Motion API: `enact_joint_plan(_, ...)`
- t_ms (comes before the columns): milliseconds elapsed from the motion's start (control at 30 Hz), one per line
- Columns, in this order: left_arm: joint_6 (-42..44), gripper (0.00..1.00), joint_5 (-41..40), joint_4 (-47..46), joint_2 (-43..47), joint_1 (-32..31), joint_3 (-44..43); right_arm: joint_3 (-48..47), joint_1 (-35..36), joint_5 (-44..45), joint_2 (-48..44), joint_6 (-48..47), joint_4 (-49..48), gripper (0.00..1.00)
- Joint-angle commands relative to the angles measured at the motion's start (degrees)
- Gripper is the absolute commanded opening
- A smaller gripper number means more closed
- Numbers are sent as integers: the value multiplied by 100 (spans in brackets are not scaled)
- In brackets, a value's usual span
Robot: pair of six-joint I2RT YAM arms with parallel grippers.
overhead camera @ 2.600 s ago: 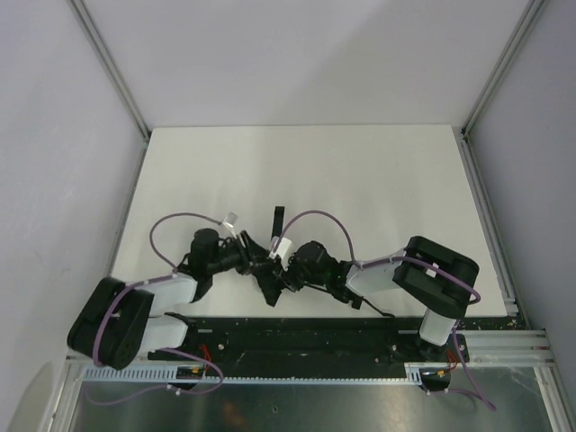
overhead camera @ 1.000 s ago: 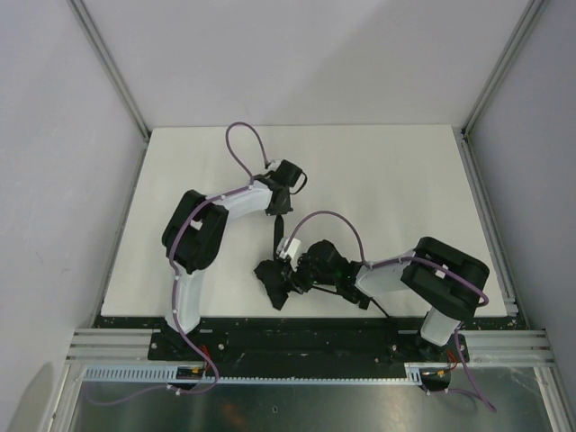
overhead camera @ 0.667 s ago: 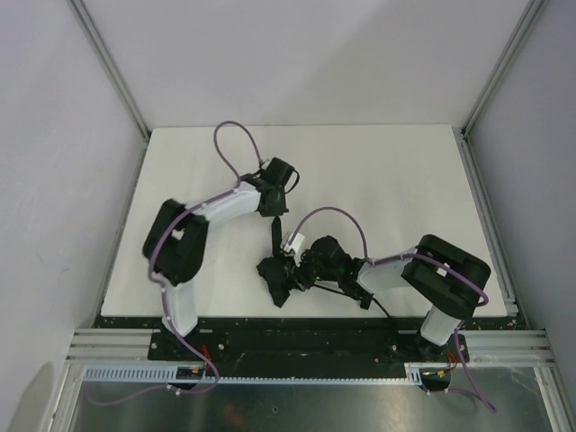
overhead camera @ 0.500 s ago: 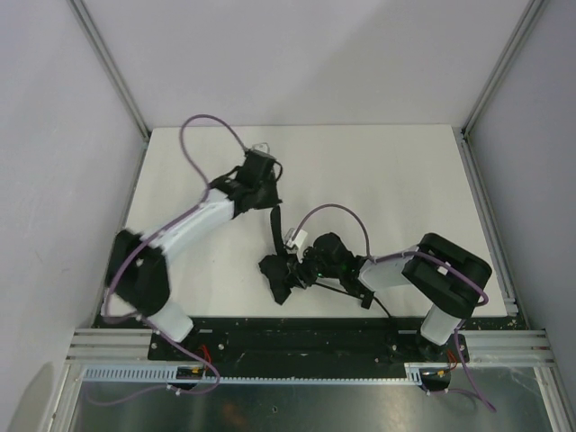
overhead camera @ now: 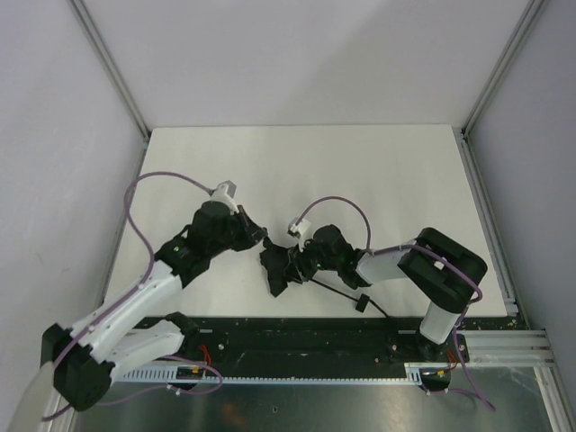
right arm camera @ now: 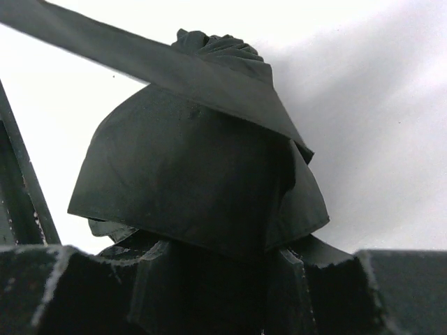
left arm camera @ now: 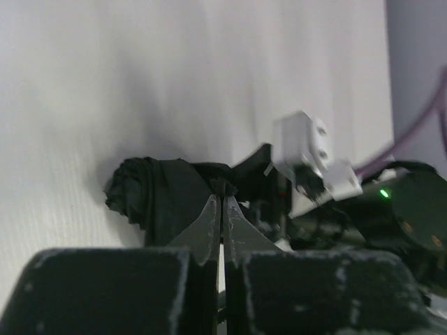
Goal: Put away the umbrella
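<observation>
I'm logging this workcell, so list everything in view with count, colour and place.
compact folding umbrella: one, matte black fabric, on the table near its front edge
flat closing strap: one, black, stretched taut across the umbrella
tabletop: one, white, under everything
left gripper: one, black, shut on the strap's end
right gripper: one, black, shut on the umbrella
arm cables: two, purple, one looping over each arm

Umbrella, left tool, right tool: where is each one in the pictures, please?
umbrella (right arm camera: pixel 195 174): right wrist view, folded black canopy.
left tool (left arm camera: pixel 222 204): left wrist view, closed fingertips.
right tool (overhead camera: pixel 292 263): top view, tips at the umbrella.
</observation>
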State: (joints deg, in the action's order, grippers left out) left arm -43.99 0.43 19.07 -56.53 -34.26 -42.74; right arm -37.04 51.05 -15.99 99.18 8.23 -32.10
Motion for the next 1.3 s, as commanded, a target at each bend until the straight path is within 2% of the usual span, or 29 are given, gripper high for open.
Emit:
enact_joint_plan(0,-240,0,96,-395,718,-131,385,-356,-88,337,340,256,875,0)
enact_joint_plan(233,-523,0,74,-398,1310,-419,1299,-816,-311,827,661,361,979,0)
enact_joint_plan(533,-875,0,-188,-393,1547,-501,2298,-927,-508,794,574,-138,749,0)
enact_joint_plan(767,-864,0,-318,-507,1039,-496,2340,-928,-341,1080,306,-665,451,0)
enact_joint_plan(933,-703,0,-444,-562,638,-486,2067,-928,6,1629,-6,-1145,335,0)
enact_joint_plan(1033,-564,0,-255,-556,840,-484,2057,-928,56,1753,-113,-1427,467,0)
enact_joint_plan(1067,-535,3,-219,-550,1054,-480,2115,-928,51,1711,-115,-1542,503,0)
enact_joint_plan(1100,-520,11,-171,-547,1306,-456,2193,-928,40,1690,-108,-1653,538,0)
enact_joint_plan(1233,-439,53,568,-477,2074,184,2212,-928,-41,1472,-20,-1836,644,0)
enact_joint_plan(1267,-459,69,873,-432,2084,522,2127,-928,-73,1386,-8,-1861,644,0)
